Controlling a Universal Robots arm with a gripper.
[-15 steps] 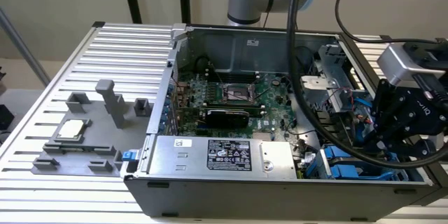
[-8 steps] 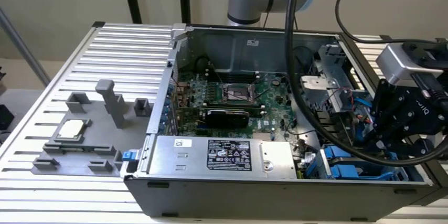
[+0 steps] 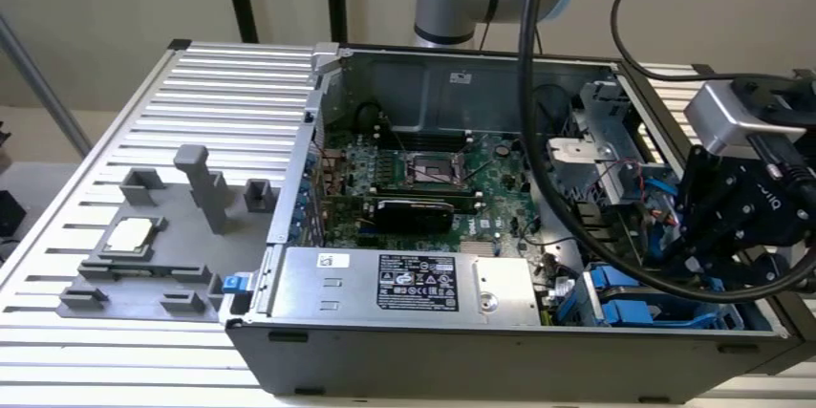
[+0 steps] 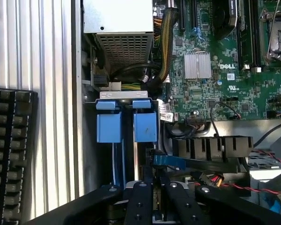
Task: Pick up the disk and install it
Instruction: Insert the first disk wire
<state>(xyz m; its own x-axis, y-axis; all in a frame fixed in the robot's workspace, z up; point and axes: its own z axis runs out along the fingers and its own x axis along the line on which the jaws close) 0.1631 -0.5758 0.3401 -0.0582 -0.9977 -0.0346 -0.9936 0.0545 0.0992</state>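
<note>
An open computer case [image 3: 510,351] sits on a slatted table [image 3: 191,83], motherboard [image 3: 421,179] inside, behind the power supply [image 3: 408,284]. The gripper [image 3: 733,236] hangs over drive carriers [image 3: 632,308] at the exterior view's right; a CPU chip [image 3: 132,236] rests in a fixture [image 3: 166,255] left of the case.

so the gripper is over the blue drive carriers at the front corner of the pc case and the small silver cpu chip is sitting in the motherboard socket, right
Not quite. In the exterior view the CPU chip lies on the grey fixture outside the case, not in the motherboard socket. The gripper is indeed over the blue drive carriers.
</note>
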